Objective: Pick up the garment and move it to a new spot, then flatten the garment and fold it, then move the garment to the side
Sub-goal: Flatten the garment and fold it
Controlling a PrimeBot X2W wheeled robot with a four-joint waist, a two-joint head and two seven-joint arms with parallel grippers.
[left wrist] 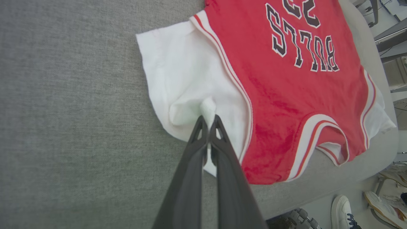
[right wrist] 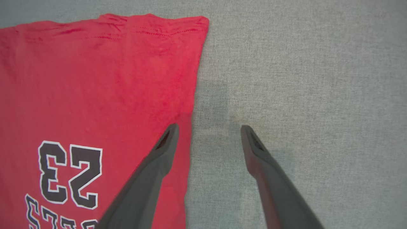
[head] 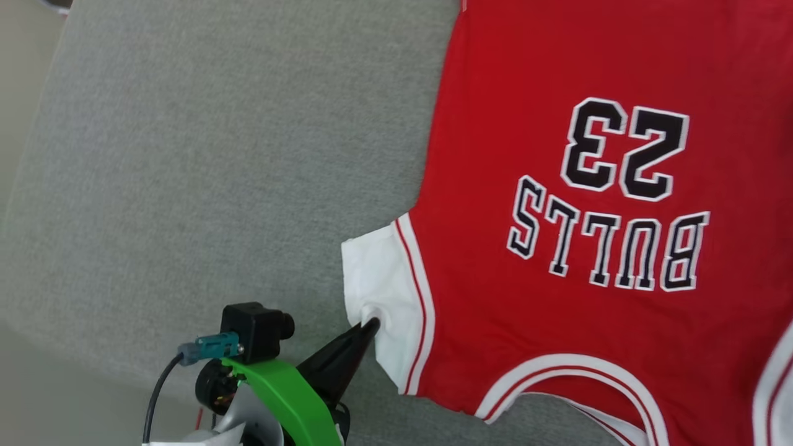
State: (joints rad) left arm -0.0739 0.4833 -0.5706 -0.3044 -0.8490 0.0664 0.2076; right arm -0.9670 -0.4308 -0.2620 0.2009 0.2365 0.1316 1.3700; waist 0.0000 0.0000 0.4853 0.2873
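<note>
The garment is a red jersey with black "BULLS 23" print, spread flat and print-up on a grey padded surface, its neck opening toward me. My left gripper is shut on a pinch of the white short sleeve; the left wrist view shows the fingers closed on that bunched cloth of the garment. In the right wrist view my right gripper hangs open above the side edge of the garment, one finger over red cloth, the other over bare grey surface, nothing between them.
The grey padded surface stretches wide to the left of the jersey. Its near edge runs across the bottom left corner of the head view. In the left wrist view a white shoe and floor clutter lie beyond that edge.
</note>
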